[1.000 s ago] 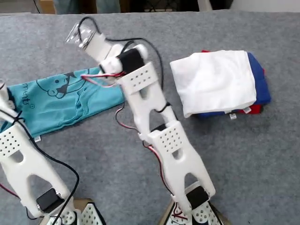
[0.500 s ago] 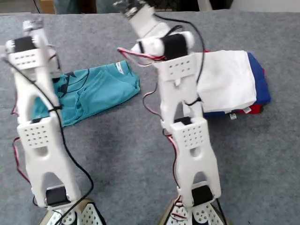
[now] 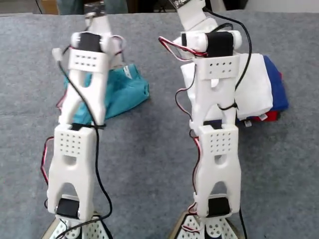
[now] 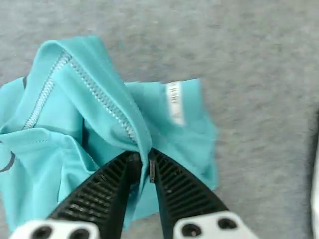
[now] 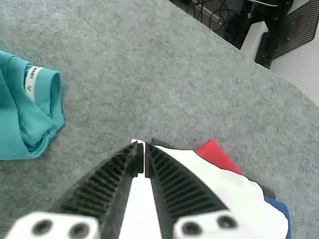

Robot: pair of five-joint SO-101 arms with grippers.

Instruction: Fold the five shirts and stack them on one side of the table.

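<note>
A teal shirt lies bunched on the grey table, left of centre. My left gripper is shut on a raised fold of the teal shirt along its stitched hem. At the right sits a stack of folded shirts: a white shirt on top, a blue shirt and a red shirt under it. My right gripper is shut with nothing in it. It hangs over the far left corner of the white shirt, with the red shirt's corner beside it. The teal shirt shows off to the side.
The grey felt table has bare room in front of both piles and between the arms' bases. Its far edge runs just behind the stack, with black stands and cables beyond it.
The left arm swung in from the left edge to the teal shirt, which went from spread long to bunched short. The right arm left the teal shirt and moved over the stack.
</note>
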